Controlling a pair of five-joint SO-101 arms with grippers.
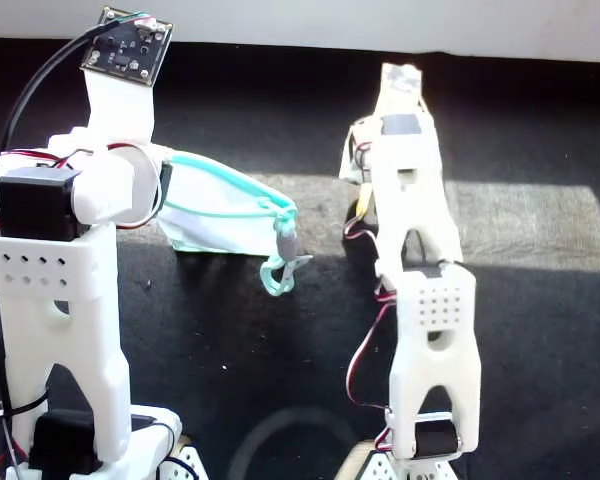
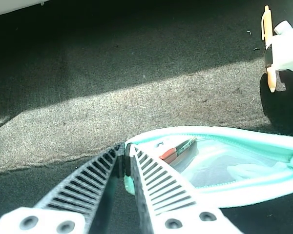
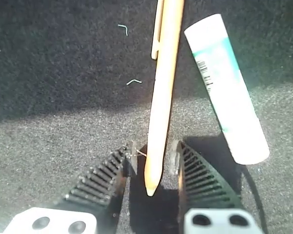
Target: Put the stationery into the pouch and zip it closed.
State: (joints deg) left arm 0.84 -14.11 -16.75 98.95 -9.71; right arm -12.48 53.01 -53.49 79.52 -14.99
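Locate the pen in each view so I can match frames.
High view: pen, a sliver beside the right arm, right of the pouch.
Left wrist view: pen, beyond the pouch's open mouth.
Right wrist view: pen, at the right hand, beside the glue stick.
Shared landmark: the sunlit strip across the mat.
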